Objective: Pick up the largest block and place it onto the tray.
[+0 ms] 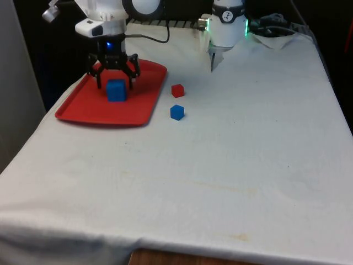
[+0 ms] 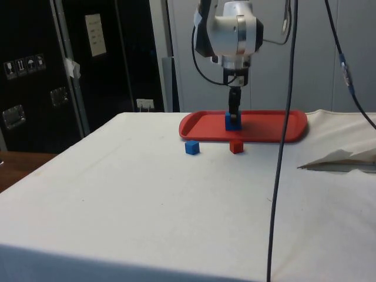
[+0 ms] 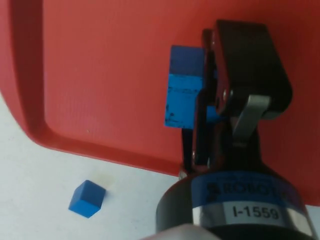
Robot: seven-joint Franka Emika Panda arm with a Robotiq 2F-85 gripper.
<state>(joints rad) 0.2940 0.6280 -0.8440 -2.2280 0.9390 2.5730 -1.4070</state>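
From the front, the tool [image 1: 115, 84] hangs over the red tray [image 1: 77, 110] with its black fingers spread to either side of the large blue block [image 1: 116, 90], which sits on the tray's floor near the tray's middle; the fingers look open around the block, with small gaps at both flanks, so they are not clamping it. The block is a plain, solid blue cube, clearly bigger than the two cubes off the tray. Just beside the tray's edge on the front view's right, a small red block [image 1: 177, 90] and a small blue block [image 1: 176, 112] rest on the white cloth of the worktop [image 1: 231, 165], the red one farther back and the two near each other but apart. From the side, the tool [image 2: 234, 114] comes straight down onto the large blue block [image 2: 232, 121], which stands flat on the tray [image 2: 282, 132]; the small blue block [image 2: 191, 147] and small red block [image 2: 236, 147] lie on the cloth just in front of the tray's rim. At the wrist, the large blue block [image 3: 185, 92] sits against one black finger [image 3: 245, 65], its face scuffed with a few dark marks, on the tray [image 3: 100, 75]; the small blue block [image 3: 87, 198] lies on the cloth beyond the rim. A label on the tool body reads "ROBOT…" and "I-1559".
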